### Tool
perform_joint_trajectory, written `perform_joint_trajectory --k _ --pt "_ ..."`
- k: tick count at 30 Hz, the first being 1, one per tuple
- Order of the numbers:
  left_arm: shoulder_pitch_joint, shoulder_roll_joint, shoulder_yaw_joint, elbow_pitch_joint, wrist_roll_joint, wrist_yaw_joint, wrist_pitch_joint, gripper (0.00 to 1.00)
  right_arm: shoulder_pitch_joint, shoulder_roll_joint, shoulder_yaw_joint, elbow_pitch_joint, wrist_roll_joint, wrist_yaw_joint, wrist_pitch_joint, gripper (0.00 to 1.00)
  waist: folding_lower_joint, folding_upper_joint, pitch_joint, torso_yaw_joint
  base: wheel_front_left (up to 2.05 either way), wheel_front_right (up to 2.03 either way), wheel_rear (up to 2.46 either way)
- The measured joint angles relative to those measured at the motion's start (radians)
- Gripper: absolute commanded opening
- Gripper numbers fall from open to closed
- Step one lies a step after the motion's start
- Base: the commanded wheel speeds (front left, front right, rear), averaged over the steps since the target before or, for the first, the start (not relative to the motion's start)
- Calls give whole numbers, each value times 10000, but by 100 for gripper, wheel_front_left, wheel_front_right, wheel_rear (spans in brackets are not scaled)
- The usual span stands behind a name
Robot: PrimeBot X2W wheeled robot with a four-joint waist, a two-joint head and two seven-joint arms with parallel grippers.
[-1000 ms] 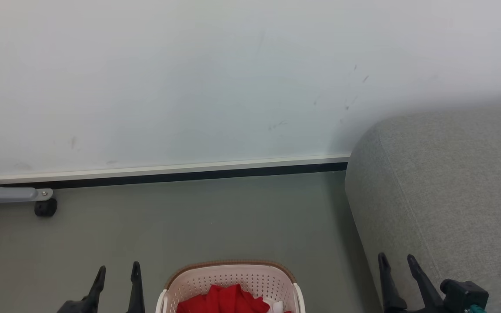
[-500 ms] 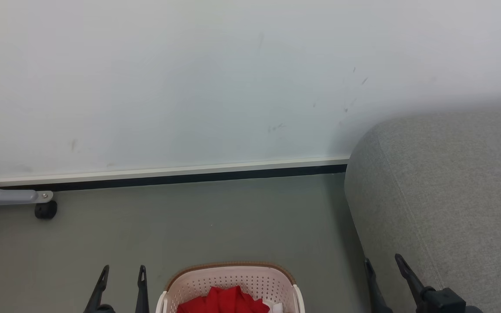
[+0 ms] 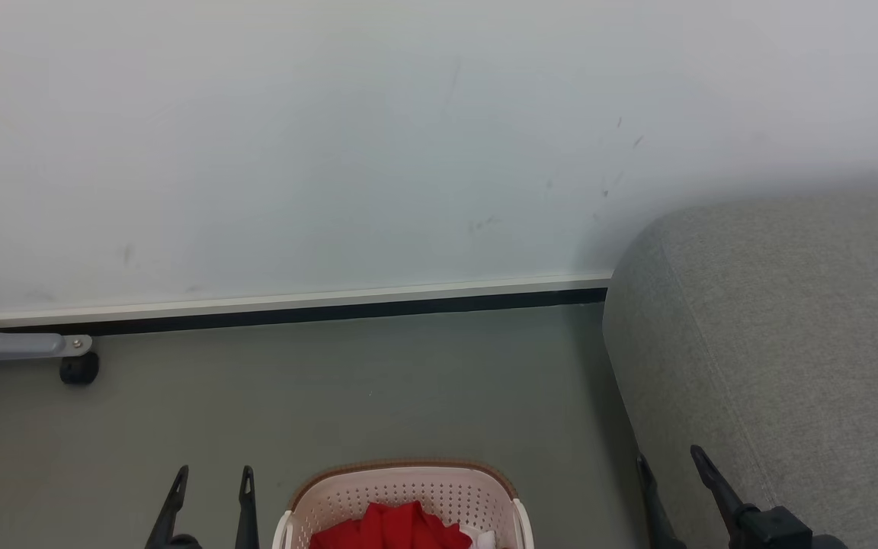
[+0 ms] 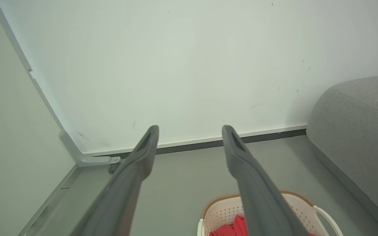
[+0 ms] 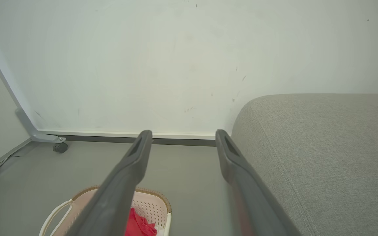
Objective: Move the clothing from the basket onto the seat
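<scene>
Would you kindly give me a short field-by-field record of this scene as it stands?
clothing: red, heaped in the basket
basket: on the floor, left of the seat
seat: grey upholstery, beside the wall
left gripper: open, empty, left of basket
right gripper: open, empty, at the seat's near edge

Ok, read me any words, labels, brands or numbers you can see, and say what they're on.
No text can be read.
The red clothing in the basket shows no lettering from here.
The grey seat is plain fabric.
The wall carries only faint scuff marks.
</scene>
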Motion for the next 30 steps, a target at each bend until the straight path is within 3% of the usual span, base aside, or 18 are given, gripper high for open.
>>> perform_joint_trajectory --k 17,30 --pt "53 6 128 59 0 -10 0 100 35 29 -44 -38 -13 0 0 100 0 0 125 -3 0 0 0" --pt "55 123 -19 -67 63 -115 0 100 -90 -8 -186 -570 -190 15 -2 100 0 1 1027 -177 0 0 0"
